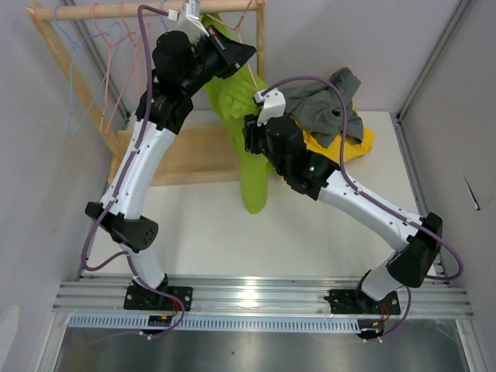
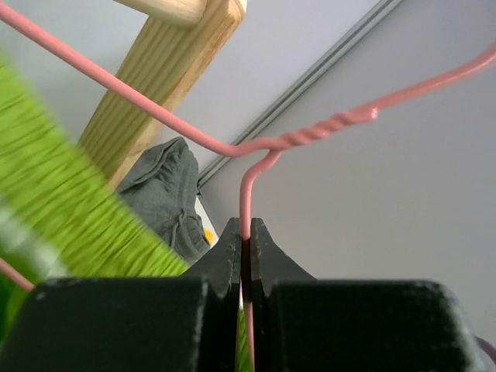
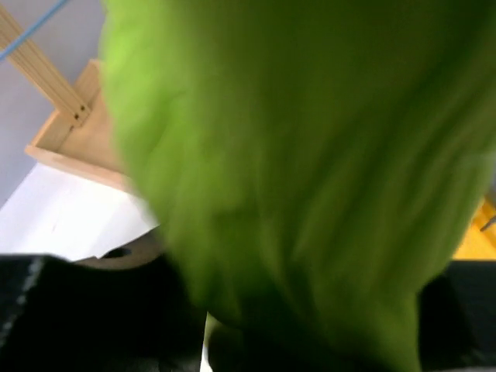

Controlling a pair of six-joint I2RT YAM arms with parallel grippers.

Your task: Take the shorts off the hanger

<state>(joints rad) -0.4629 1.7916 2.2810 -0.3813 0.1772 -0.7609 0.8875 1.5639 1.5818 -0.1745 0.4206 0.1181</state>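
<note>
The lime green shorts (image 1: 249,167) hang on a pink wire hanger (image 2: 246,203) at the wooden rack and droop to the table. My left gripper (image 1: 232,48) is up by the rail, shut on the hanger's wire neck just below the twist. My right gripper (image 1: 249,130) is pressed into the middle of the green shorts. In the right wrist view the blurred green cloth (image 3: 310,155) fills the frame, bunches into the jaws and hides the fingertips. Grey shorts (image 1: 333,105) and yellow shorts (image 1: 353,143) lie piled at the back right. Navy shorts are not in view.
The wooden rack has a top rail (image 1: 116,12), a right post (image 2: 155,85) and a base board (image 1: 194,155). Empty pink and blue wire hangers (image 1: 101,70) hang at its left end. Grey walls close in on both sides.
</note>
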